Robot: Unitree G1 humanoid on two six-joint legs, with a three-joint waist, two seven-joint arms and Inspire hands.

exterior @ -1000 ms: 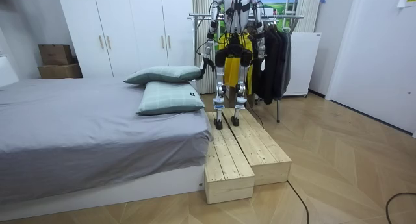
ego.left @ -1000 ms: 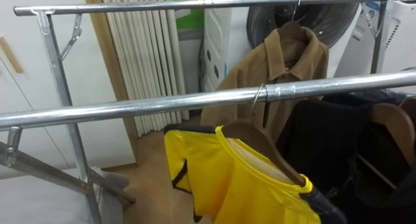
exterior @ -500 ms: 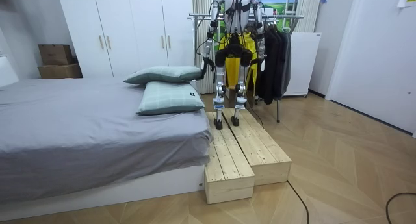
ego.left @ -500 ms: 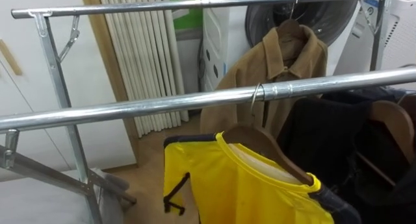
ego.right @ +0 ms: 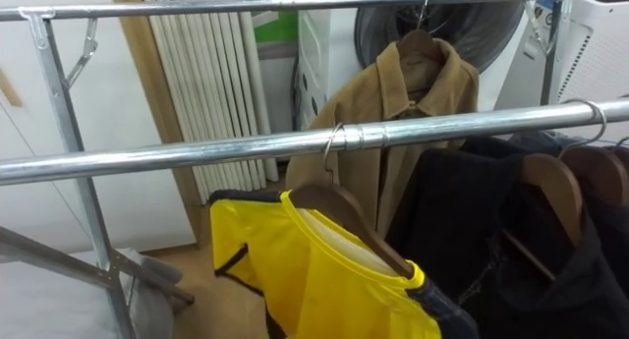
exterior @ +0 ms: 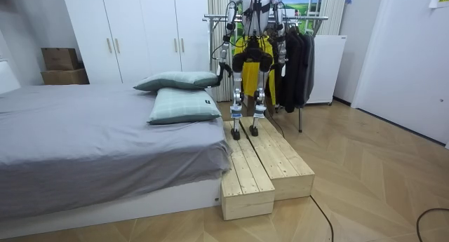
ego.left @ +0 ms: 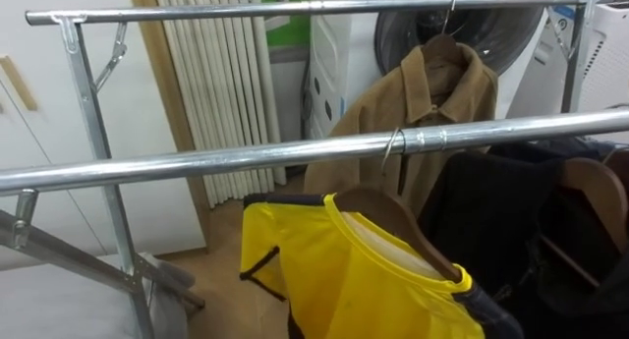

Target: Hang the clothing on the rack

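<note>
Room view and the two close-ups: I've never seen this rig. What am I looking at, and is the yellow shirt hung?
The room view is a camera some way off: a two-legged robot stands on wooden platforms by the bed, facing a clothes rack. The close-ups are its head camera's two eyes. The yellow shirt sits on a wooden hanger hooked over the nearer rail, so it looks hung. A brown jacket hangs on the far rail. The robot's left hand is too small to read.
</note>
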